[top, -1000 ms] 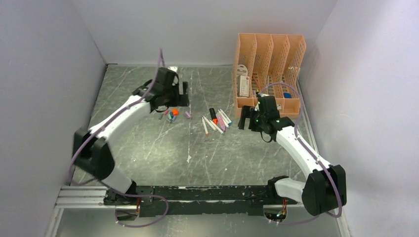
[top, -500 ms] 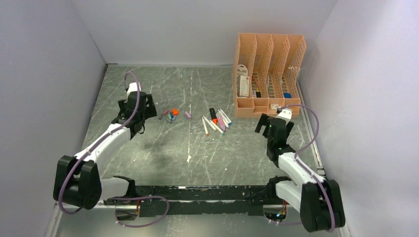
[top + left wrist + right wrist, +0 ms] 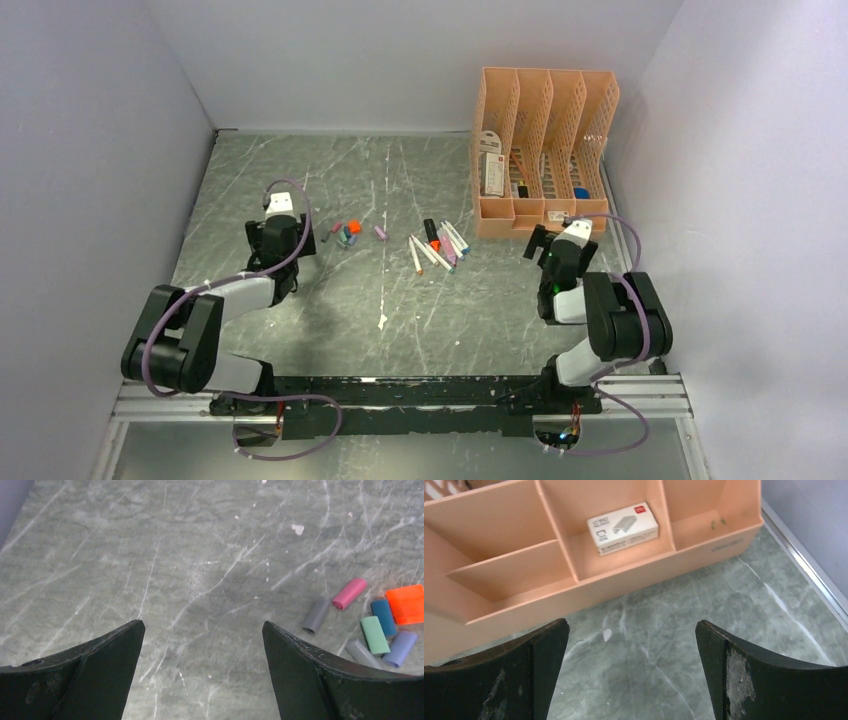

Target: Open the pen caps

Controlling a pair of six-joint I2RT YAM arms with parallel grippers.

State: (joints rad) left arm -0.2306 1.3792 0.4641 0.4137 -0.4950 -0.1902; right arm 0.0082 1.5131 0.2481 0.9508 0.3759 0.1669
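Observation:
Several loose pen caps (image 3: 345, 234) lie in a cluster left of centre, and a purple one (image 3: 380, 232) sits apart to their right. The left wrist view shows them at its right edge: pink (image 3: 349, 593), grey (image 3: 316, 615), orange (image 3: 406, 603), blue (image 3: 384, 616), green (image 3: 374, 634) and lavender (image 3: 400, 648). The pens (image 3: 437, 245) lie fanned out at mid-table. My left gripper (image 3: 282, 238) (image 3: 202, 625) is open over bare table, left of the caps. Over at the right, my right gripper (image 3: 562, 246) (image 3: 631, 623) is open and holds nothing, just in front of the organizer.
A peach desk organizer (image 3: 545, 150) (image 3: 624, 580) stands at the back right with a small staples box (image 3: 623, 527) in one front compartment. Grey walls close in the table on three sides. A metal rail (image 3: 809, 570) runs along the table's right edge.
Both arms have folded back toward their bases. The left gripper has moved left and nearer, away from the caps. The right gripper has drawn right and nearer from the pens. Both stay open.

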